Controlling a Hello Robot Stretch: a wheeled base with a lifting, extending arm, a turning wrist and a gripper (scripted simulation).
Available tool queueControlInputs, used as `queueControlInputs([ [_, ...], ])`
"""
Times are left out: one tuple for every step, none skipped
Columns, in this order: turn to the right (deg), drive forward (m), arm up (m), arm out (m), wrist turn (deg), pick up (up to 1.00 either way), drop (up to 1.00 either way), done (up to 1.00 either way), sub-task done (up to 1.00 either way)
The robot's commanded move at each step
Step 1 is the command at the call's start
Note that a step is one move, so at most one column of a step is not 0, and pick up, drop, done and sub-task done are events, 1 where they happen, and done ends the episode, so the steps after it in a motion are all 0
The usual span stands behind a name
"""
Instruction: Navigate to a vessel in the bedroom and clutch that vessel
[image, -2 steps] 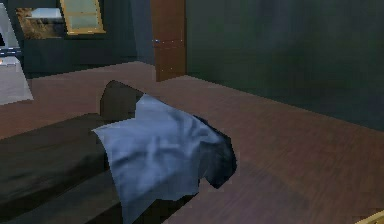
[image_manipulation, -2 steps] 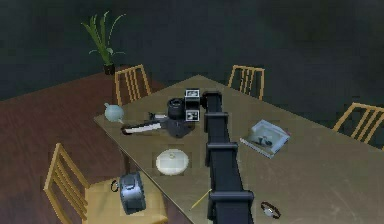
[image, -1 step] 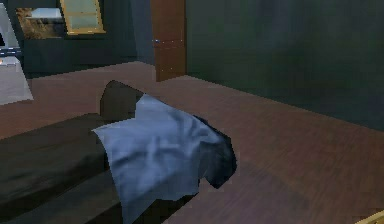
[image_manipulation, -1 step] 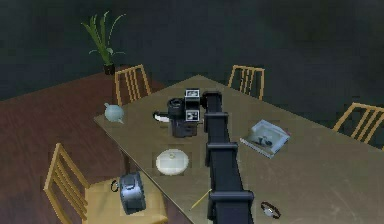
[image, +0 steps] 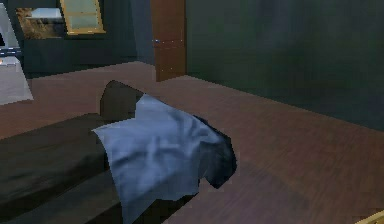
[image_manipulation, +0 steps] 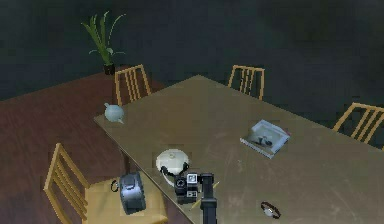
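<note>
Matt wooden table (image_manipulation: 215, 115), wooden chairs (image_manipulation: 132, 82), crumpled blue cloth (image: 160, 150), dark wooden floor (image: 300, 140).

A home: dining table (image_manipulation: 205, 112) with wooden chairs (image_manipulation: 133, 82), a potted plant (image_manipulation: 104, 40), a framed picture (image: 82, 15).

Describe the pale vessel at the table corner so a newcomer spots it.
Start at the wooden table ringed by chairs in the arm side view. Go to its left corner, nearest the potted plant: the pale vessel stands there alone. It is round-bellied and upright, unlike the flat grey tray.
</note>
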Motion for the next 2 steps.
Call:
queueControlInputs([
  [0.0,0.00,0.00,0.00,0.0,1.00,0.00,0.00,0.00],
  [0.0,0.00,0.10,0.00,0.0,0.00,0.00,0.00,0.00],
])
